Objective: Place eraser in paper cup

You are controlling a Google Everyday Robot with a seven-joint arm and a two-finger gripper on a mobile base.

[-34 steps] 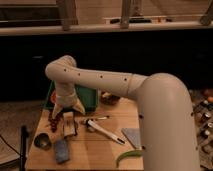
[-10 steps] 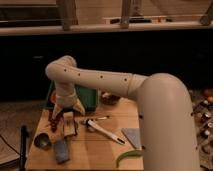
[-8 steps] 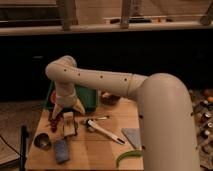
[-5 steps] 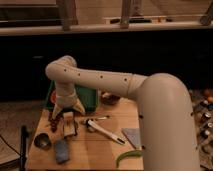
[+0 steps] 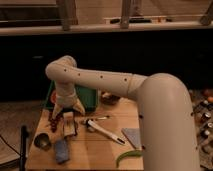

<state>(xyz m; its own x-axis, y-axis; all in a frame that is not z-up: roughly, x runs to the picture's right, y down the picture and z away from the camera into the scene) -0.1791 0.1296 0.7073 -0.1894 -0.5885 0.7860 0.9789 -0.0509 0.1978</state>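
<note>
The paper cup, small, round and grey-brown, stands at the front left of the wooden table. A blue-grey block lies just right of it. A pale tan block lies behind that. I cannot tell which block is the eraser. My gripper points down well above the tan block's far end. Its fingers are spread and hold nothing.
A green tray sits at the back left behind the gripper, with a dark bowl to its right. A white pen-like tool, a grey flat piece and a green pod lie to the right. Small red bits lie left of the tan block.
</note>
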